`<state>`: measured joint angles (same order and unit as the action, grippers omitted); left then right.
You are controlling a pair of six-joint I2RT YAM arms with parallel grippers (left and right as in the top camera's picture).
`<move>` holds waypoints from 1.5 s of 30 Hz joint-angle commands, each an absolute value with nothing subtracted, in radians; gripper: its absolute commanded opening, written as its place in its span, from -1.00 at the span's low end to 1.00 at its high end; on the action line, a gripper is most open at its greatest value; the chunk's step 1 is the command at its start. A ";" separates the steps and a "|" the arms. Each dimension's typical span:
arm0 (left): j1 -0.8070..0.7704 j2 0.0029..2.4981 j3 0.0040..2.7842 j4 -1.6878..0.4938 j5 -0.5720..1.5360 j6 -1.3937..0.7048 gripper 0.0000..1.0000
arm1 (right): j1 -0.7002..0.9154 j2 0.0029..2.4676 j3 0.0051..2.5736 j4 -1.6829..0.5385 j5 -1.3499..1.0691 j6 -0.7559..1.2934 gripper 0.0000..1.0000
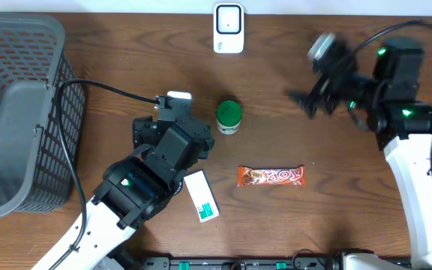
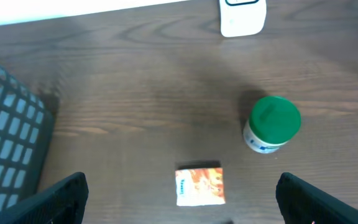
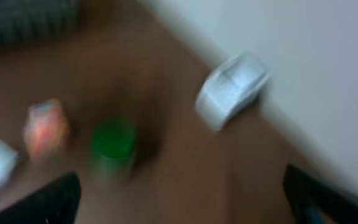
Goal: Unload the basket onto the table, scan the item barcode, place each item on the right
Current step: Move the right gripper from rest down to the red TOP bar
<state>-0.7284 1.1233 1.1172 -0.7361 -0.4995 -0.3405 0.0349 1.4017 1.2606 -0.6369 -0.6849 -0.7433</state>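
Observation:
A white barcode scanner stands at the table's far edge, also in the left wrist view as the scanner and, blurred, in the right wrist view. The items on the table are a green-lidded jar, an orange candy bar, a white and green box and a small orange-printed packet. My left gripper hangs open high above the table, holding nothing. My right gripper is open, empty and motion-blurred, right of the scanner and above the table.
A large grey mesh basket fills the left side; its corner shows in the left wrist view. A black cable runs from the basket side to the left arm. The wall lies behind the scanner.

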 commanded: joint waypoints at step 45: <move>-0.725 1.122 1.123 -0.830 -0.596 -0.334 0.94 | 0.276 1.471 0.697 -0.680 -0.266 -1.261 0.35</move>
